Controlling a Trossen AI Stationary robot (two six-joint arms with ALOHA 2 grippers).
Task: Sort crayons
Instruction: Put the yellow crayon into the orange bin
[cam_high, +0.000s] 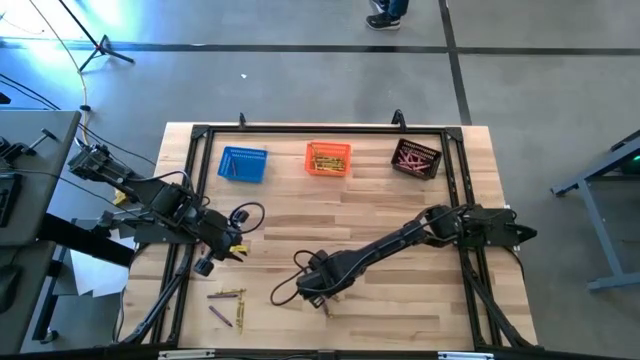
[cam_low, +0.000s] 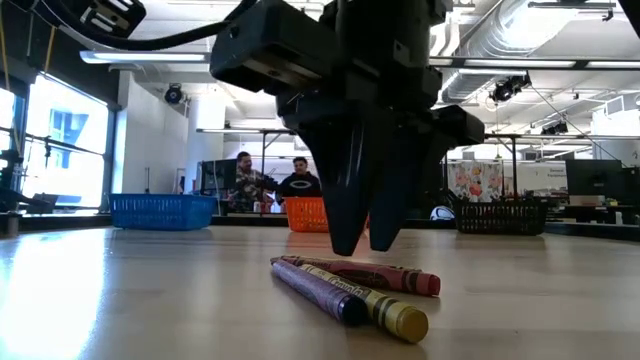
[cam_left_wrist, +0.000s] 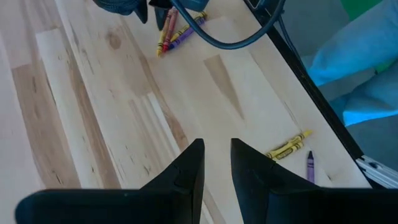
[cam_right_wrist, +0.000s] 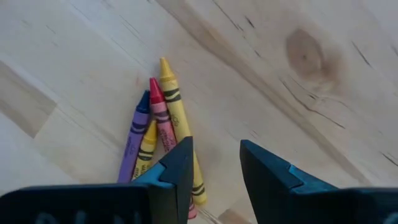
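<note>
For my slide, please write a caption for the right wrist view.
Right gripper, open, hovers beside a small bunch of crayons on the wooden table.

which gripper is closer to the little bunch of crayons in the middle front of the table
Right. The right gripper hangs directly over that crayon bunch, fingers open beside it. The left gripper sits farther off, toward the table's left side.

No legible text — crayon (cam_right_wrist: 173, 118) wrappers unreadable
</note>
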